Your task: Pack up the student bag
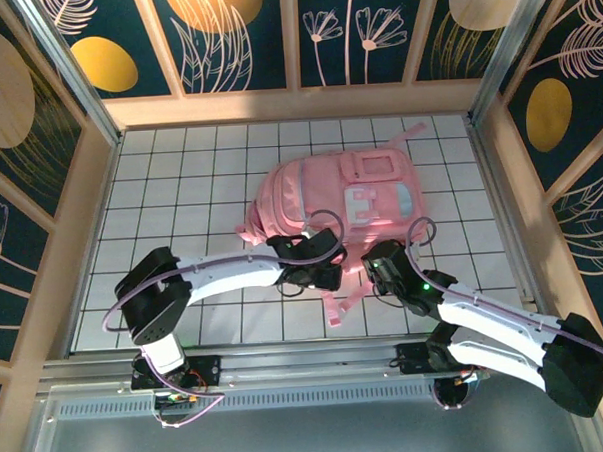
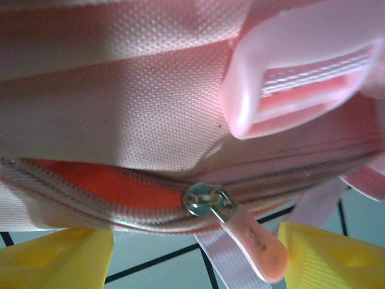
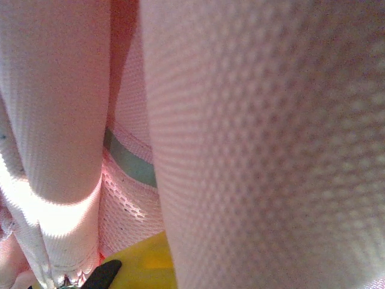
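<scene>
Left gripper stands released, its two yellow fingers either side of one pink zip puller on the single large pink fabric backpack, which lies flat mid-table on white tiles. Right gripper sits at the backpack's near edge; it is clenched.

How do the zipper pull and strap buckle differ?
The strap buckle is larger, an open frame with webbing threaded through; the zipper pull is a slim solid tab. The buckle lies above the zip line; the pull hangs below it from a silver slider. Both are pink, on the student bag.
</scene>
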Robot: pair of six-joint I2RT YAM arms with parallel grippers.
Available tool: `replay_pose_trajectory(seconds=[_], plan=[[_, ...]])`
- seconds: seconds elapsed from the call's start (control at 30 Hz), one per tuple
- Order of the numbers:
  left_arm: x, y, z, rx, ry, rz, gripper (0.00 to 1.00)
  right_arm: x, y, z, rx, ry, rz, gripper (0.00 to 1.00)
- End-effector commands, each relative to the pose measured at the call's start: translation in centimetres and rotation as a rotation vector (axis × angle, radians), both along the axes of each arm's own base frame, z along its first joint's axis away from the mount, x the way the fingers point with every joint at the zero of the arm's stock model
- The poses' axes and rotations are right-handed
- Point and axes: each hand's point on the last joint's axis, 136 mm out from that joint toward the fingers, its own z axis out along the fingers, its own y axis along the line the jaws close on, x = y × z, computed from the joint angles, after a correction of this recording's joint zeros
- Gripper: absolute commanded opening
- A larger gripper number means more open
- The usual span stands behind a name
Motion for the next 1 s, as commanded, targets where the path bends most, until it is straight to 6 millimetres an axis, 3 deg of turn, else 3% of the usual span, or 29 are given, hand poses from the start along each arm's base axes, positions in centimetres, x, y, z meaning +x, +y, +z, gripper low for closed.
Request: replay_pose_trajectory(seconds=[0.0,0.13,0.3,0.47,0.57,0.73,0.97], plan=[[0.7,1.2,-0.8,0.105,-0.025,0.034,0.72,1.6,0.2,2.3,0.008,-0.092,-0.035,0.0],[2.1,2.4,-0.4,0.223,-0.094,0.04,0.7,1.6,0.3,2.6,0.015,-0.105,-0.023,0.0],[4.6,5.0,4.0,0.324,-0.25,0.073,0.64,1.6,0.3,2.5,0.021,-0.115,-0.018,0.0],[6.1,8.9,5.9,0.296,-0.265,0.162,0.59,1.5,0.2,2.3,0.023,-0.123,-0.012,0.0],[6.3,10.2,6.5,0.249,-0.266,0.187,0.58,1.5,0.3,2.2,0.017,-0.127,-0.001,0.0],[5.6,8.7,7.5,0.127,-0.251,0.131,0.56,1.6,0.7,2.3,0.004,-0.135,0.027,0.0],[3.3,4.4,6.5,-0.053,-0.161,-0.102,0.56,2.0,2.1,2.8,-0.036,-0.17,0.125,0.0]])
